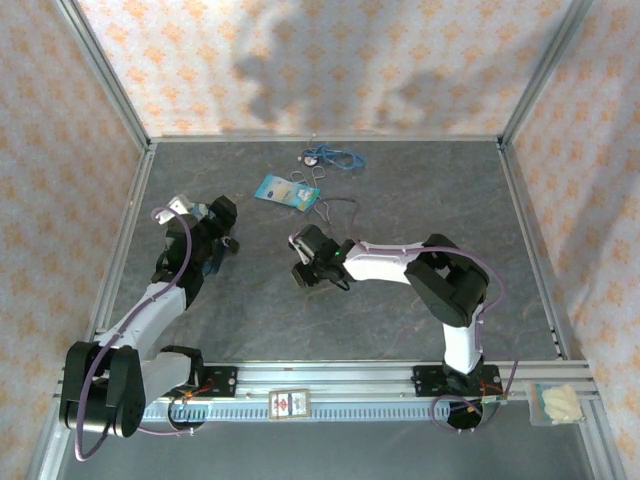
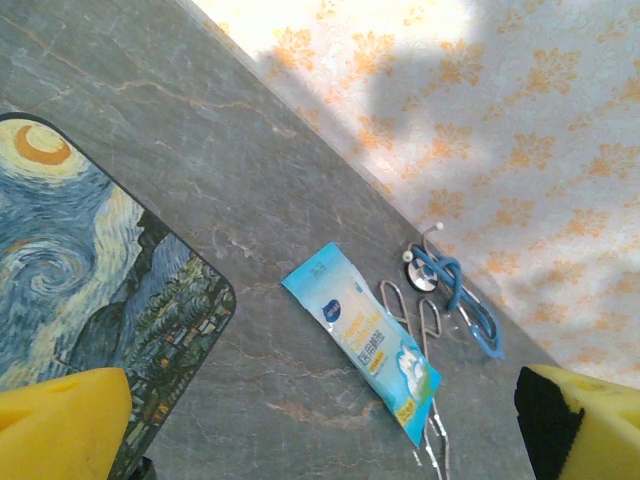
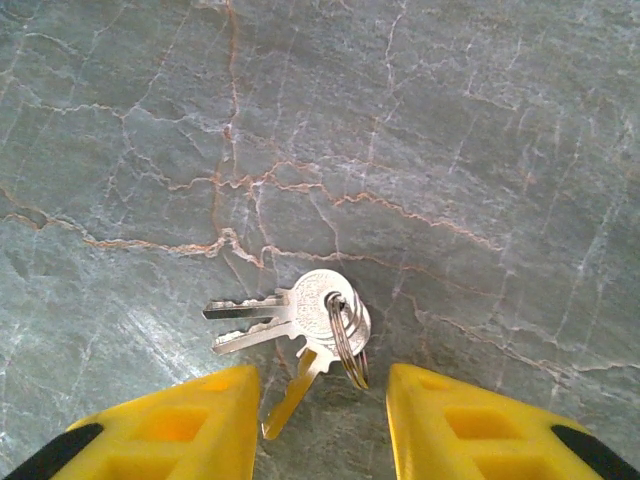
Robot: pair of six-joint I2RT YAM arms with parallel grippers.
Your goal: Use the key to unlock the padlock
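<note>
- the key (image 3: 300, 322) lies flat on the grey veined desk (image 3: 450, 120), one of a small silvery bunch on a ring (image 3: 348, 352), seen in the right wrist view.
- two keys of the bunch point left, side by side; a third points down and to the left, into the gap between the yellow fingers.
- the right gripper (image 3: 322, 430) hangs low over the bunch with its jaws partly apart, one finger on each side, and it is not closed on anything.
- the left finger's inner edge is just beside the tip of the downward key; i cannot tell whether they touch.
- in the top view the right gripper (image 1: 305, 268) sits near the middle of the desk, its arm stretched out to the left.
- the left gripper (image 2: 320, 410) stands wide, holding nothing, both yellow fingers (image 2: 60, 425) at the bottom corners of its wrist view.
- below it, at the left, is the rounded corner of a starry-night mat (image 2: 90, 270).
- further off lie a blue packet (image 2: 365, 340), a pair of metal finger loops (image 2: 415, 318) just beside it, and a blue cord (image 2: 460, 295) with a round piece, near the patterned wall (image 2: 520, 130).
- in the top view the left gripper (image 1: 215, 228) is over the left part of the desk, well apart from the right one.
</note>
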